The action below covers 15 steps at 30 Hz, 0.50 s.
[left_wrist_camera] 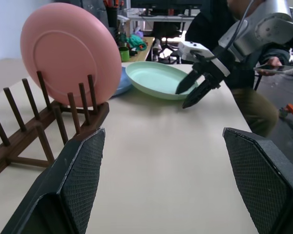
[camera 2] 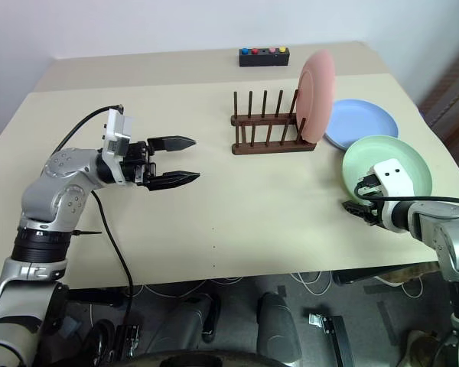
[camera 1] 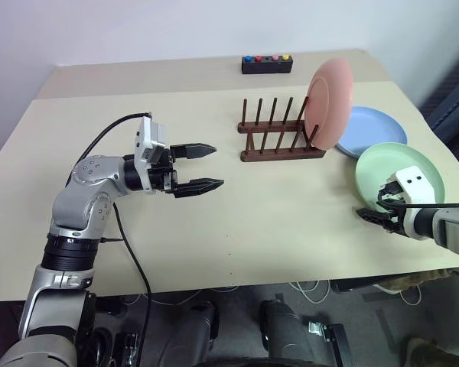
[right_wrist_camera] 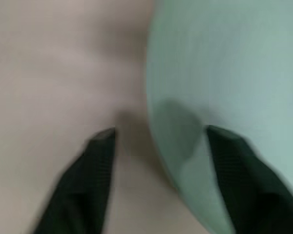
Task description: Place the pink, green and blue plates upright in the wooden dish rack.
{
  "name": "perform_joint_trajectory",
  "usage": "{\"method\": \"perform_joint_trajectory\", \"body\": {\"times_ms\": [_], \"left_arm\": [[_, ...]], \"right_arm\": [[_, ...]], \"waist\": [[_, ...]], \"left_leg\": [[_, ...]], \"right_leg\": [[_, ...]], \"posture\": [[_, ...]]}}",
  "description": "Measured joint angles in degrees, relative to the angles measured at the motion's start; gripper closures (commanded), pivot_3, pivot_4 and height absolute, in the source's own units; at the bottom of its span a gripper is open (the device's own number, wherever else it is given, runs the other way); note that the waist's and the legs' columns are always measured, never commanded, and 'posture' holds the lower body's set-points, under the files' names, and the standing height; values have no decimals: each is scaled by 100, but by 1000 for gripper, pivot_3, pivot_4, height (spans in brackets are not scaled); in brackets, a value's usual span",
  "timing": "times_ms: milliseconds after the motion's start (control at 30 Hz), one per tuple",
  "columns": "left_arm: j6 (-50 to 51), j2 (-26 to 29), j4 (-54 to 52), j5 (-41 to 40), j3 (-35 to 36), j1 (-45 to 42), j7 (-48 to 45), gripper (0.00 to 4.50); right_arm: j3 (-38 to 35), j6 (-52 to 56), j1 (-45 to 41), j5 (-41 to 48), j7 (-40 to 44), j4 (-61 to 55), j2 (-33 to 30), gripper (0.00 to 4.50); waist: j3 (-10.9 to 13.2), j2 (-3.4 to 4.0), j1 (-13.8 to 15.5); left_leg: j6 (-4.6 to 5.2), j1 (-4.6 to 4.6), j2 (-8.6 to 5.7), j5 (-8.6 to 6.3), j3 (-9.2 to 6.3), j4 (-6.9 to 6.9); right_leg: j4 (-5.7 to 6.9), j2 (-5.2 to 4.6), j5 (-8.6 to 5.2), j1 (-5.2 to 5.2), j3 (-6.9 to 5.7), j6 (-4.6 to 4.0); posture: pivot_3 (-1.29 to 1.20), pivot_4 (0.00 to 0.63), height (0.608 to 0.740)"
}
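Note:
The pink plate (camera 1: 329,107) stands upright in the right end of the wooden dish rack (camera 1: 271,144). Behind and to the right of the rack, the blue plate (camera 1: 376,131) lies flat on the table. The green plate (camera 1: 398,164) lies flat nearer the front right. My right gripper (camera 1: 365,212) is open at the green plate's near left rim, one finger over the plate (right_wrist_camera: 224,161) and the other on the table side, with the rim between them. Left of the rack, my left gripper (camera 1: 218,165) hangs open and empty above the table, pointing toward the rack.
A black box with coloured buttons (camera 1: 267,64) sits at the table's back edge behind the rack. The rack's left slots hold nothing. A seated person (left_wrist_camera: 244,83) is beyond the table's right side. The green plate lies close to the table's right front corner.

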Motion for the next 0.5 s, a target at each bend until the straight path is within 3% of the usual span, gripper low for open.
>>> {"method": "perform_joint_trajectory", "body": {"times_ms": [100, 500], "left_arm": [[2, 9, -8, -3, 0, 3, -12, 513], [565, 83, -14, -487, 136, -34, -147, 513]], "right_arm": [[1, -15, -60, -62, 59, 17, -13, 4392], [-167, 98, -345, -132, 119, -187, -311, 4457]], "waist": [[0, 0, -4], [-1, -4, -4]], "left_leg": [[0, 0, 1, 0, 0, 0], [0, 0, 0, 0, -2, 0]], "right_leg": [[0, 1, 0, 0, 0, 0], [0, 0, 0, 1, -2, 0]], "posture": [[0, 150, 740], [0, 150, 740]]}}
